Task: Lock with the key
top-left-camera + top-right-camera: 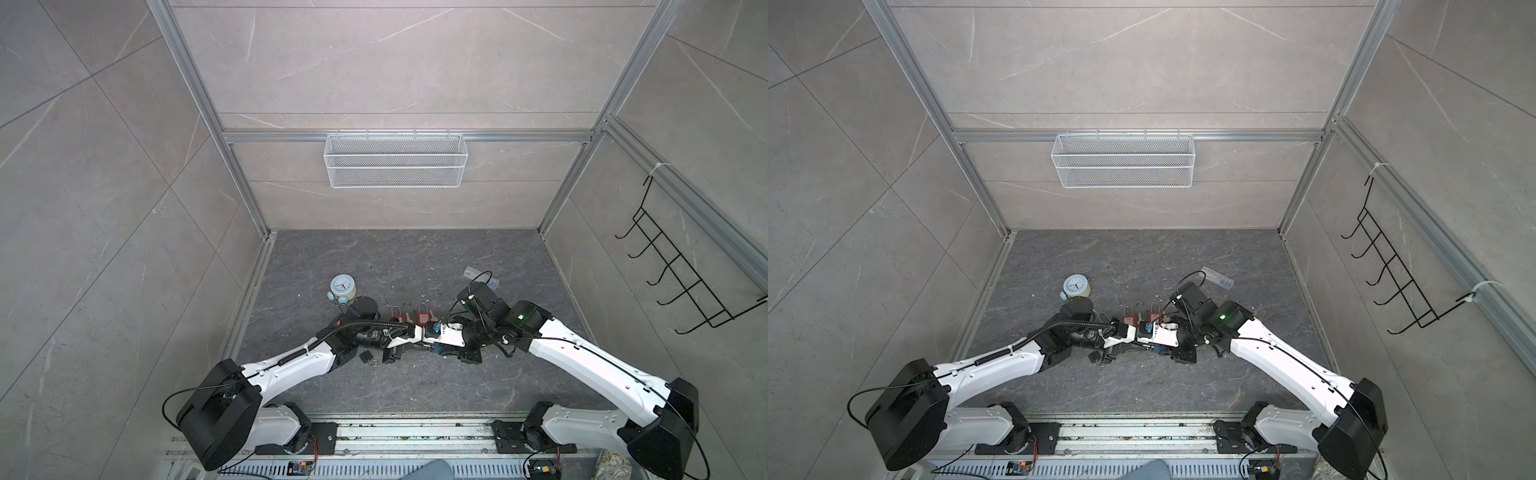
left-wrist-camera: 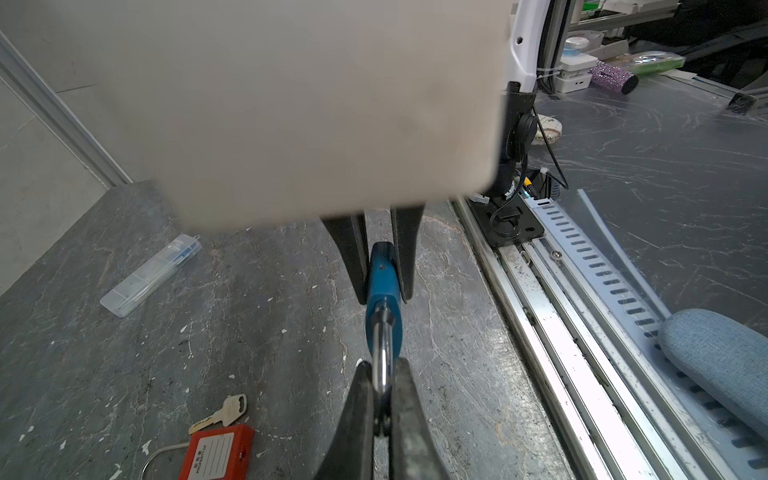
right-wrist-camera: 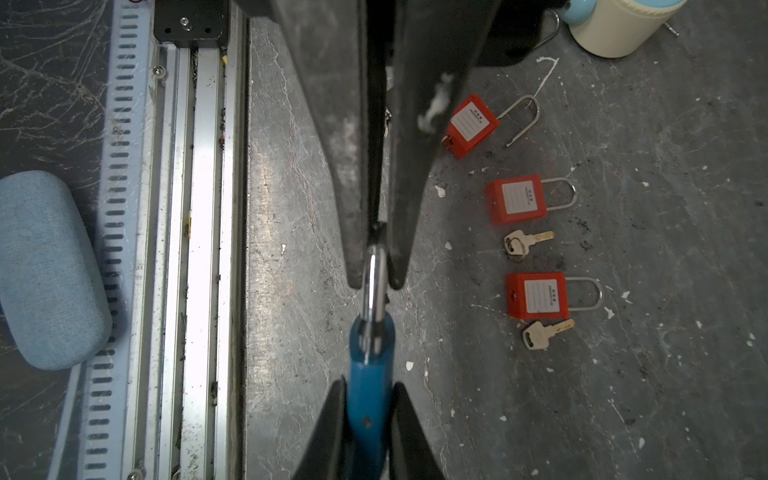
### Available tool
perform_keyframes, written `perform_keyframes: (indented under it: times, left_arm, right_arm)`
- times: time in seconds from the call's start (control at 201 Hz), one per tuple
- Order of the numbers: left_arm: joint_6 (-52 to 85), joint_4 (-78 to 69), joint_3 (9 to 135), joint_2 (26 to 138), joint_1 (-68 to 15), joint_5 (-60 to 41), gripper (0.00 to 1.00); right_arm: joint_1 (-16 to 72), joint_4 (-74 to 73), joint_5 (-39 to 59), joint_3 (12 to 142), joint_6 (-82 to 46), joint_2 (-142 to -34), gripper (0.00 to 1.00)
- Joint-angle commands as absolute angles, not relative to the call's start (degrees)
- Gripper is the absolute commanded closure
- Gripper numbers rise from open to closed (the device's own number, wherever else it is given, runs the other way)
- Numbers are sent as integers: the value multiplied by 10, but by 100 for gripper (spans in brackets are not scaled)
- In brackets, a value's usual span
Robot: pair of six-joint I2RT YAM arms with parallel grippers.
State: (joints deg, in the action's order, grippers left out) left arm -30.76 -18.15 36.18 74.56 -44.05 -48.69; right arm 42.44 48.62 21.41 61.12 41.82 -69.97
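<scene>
A blue padlock (image 3: 370, 374) hangs in the air between both grippers above the dark floor. My right gripper (image 3: 370, 390) is shut on its blue body (image 2: 384, 286). My left gripper (image 2: 382, 374) is shut on its steel shackle (image 2: 381, 361), which runs from the body into the left fingers (image 3: 353, 187). In both top views the two grippers meet tip to tip at the padlock (image 1: 435, 328) (image 1: 1147, 328). Two brass keys (image 3: 528, 241) (image 3: 544, 332) lie loose on the floor beside red padlocks; no gripper touches them. I cannot see the blue padlock's keyhole.
Three red padlocks (image 3: 471, 124) (image 3: 517, 199) (image 3: 538, 295) lie in a row just beyond the grippers. A small clock (image 1: 343, 287) stands at the left, a clear plastic case (image 1: 480, 276) at the right. A wire basket (image 1: 395, 160) hangs on the back wall. The metal rail (image 1: 415, 432) borders the front.
</scene>
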Motion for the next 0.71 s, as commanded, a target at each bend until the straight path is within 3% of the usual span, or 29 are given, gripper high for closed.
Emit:
perform_keyframes:
  times: [0.0,0.373,0.498,0.702]
  left_arm:
    - [-279,-245,374,771,-470,-510,100]
    - [-194,-280,380,786,-449,-555,100]
    - [-179,-286,382,793,-442,-570,100]
    - [-216,-258,381,785,-442,-547,100]
  right_arm:
    - [438,237,312,632,414,-693,100]
    - [473,151,210,563,490,-659,100]
    - [473,122,202,543,492,-642,100]
    - [473,191,235,568,489,-641,100]
